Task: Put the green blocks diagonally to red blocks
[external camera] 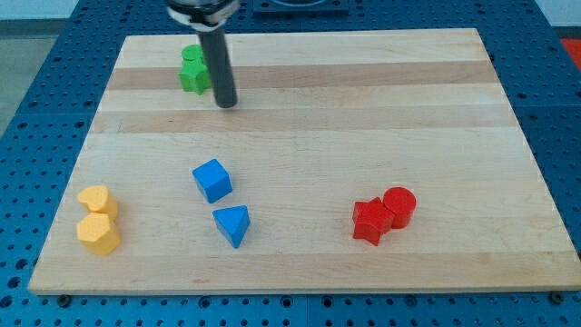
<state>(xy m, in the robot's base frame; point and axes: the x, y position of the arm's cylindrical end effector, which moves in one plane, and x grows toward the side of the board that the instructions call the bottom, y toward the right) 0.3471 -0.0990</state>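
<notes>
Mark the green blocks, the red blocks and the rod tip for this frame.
green blocks (192, 73), camera view, exposed left side.
red blocks (383, 216), camera view, where the pair meets.
my tip (226, 103), camera view, rod's lower end, right of the green blocks.

A pale wooden board (300, 154) lies on a blue perforated table (41, 54) under even light.

Rod (216, 54) hides part of green blocks (192, 71)
</notes>
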